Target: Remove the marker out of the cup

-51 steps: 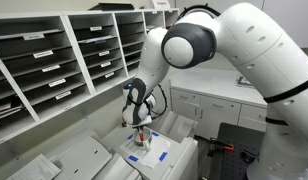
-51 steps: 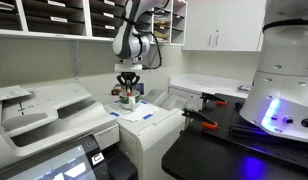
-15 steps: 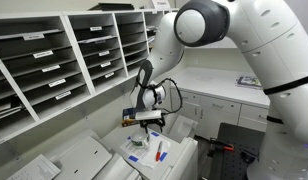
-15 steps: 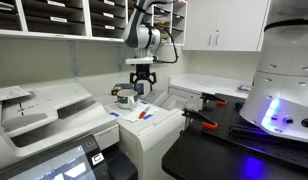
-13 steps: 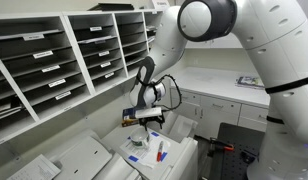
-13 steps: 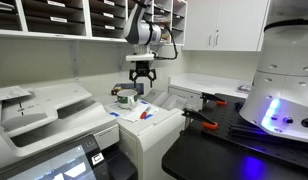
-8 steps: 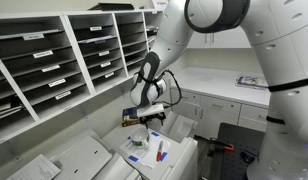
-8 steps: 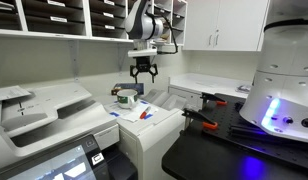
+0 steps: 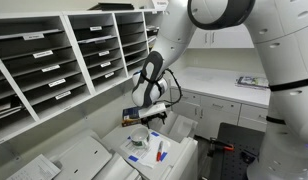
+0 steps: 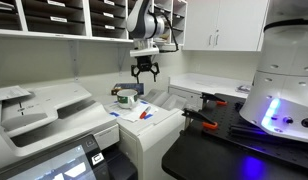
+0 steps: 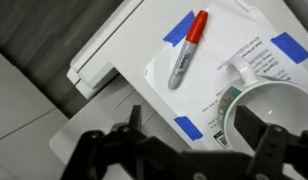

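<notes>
The surface (image 11: 102,58) is the flat white top of an office machine, with a white sheet (image 11: 234,40) fixed to it by blue tape patches (image 11: 291,45) at its corners. Around it is a copy room: a wall of open mail slots (image 9: 54,55) holding paper behind the machine, white cabinets (image 10: 219,25) above a pale counter (image 10: 209,85), and a larger copier (image 10: 39,105) alongside. The marker (image 11: 187,50) lies flat on the sheet, out of the cup (image 11: 234,100) and just beside it without touching; its red cap points away from the cup's side of the sheet and its grey barrel slants towards the sheet's edge. The cup stands upright on the same sheet, its mouth open to the wrist view. The fingers (image 11: 262,148) are spread wide apart and hold nothing; in an exterior view they hang from the arm (image 10: 144,25) well above the surface, clear of both things. The sheet sits near the machine top's stepped edge, with dark floor showing beyond it.
</notes>
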Robot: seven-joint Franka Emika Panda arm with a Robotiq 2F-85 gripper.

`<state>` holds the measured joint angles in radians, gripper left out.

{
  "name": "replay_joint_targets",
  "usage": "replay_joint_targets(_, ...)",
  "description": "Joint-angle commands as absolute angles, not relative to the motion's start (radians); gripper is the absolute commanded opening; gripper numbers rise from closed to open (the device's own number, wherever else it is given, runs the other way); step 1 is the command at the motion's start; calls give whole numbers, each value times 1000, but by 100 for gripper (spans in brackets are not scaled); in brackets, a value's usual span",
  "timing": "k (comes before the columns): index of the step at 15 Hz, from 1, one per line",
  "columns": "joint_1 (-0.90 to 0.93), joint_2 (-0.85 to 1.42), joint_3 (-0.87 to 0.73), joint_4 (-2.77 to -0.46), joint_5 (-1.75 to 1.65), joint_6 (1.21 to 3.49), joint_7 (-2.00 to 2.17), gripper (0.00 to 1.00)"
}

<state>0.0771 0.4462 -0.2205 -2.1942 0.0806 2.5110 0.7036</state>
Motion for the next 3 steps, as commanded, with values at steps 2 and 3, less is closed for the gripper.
replay_joint_targets(2, 88, 418, -222, -2223, 69, 2533, 716, 100)
replay_joint_targets(3, 94, 418, -223, -2223, 67, 2534, 723, 100)
